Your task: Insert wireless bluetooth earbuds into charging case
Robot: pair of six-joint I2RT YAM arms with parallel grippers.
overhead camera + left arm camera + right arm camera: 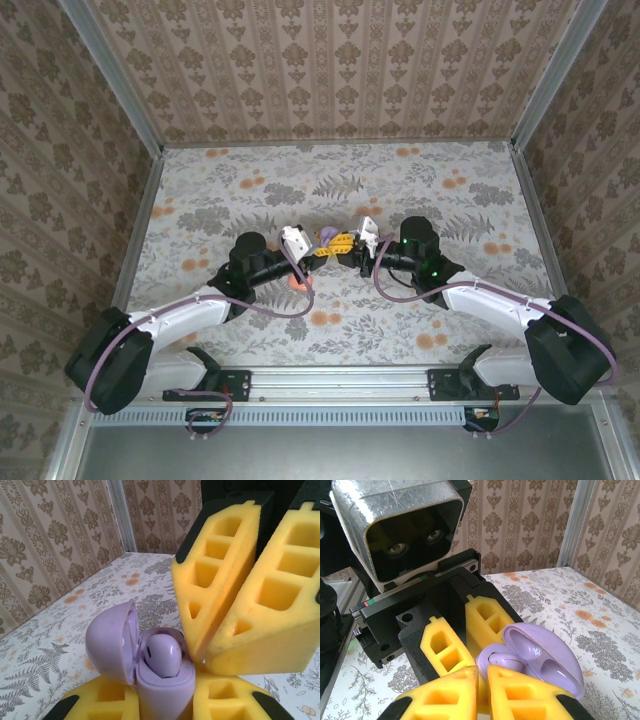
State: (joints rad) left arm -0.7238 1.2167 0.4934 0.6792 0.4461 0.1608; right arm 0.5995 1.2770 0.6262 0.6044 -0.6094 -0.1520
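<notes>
1. The table [450, 200] carries both arms' work near its middle, where the two grippers meet tip to tip.
2. The left gripper [165, 702] is clamped on the lower half of the case [167, 687]. The case stands upright between its foam fingers [100, 700], with the lid [107, 640] swung open toward the far side of the table.
3. The right gripper [482, 680] has its jaws pinched nearly together with nothing visible between them. Its tips sit just above and beside the open case.
4. The case looks like light, stiff, smooth plastic with rounded sides, so it probably slips easily under a tilted squeeze. The best hold is likely low on the body, below the hinge and never on the lid, which seems the weak part.
5. One earbud [162, 655] sits in the case's well, directly ahead of the right jaws' tips. It is glossy and domed, and probably squirts out of a hard pinch. A light touch on its crown or sides should suit it.
6. A small coral lump [298, 283] lies under the left arm, too small to identify.
</notes>
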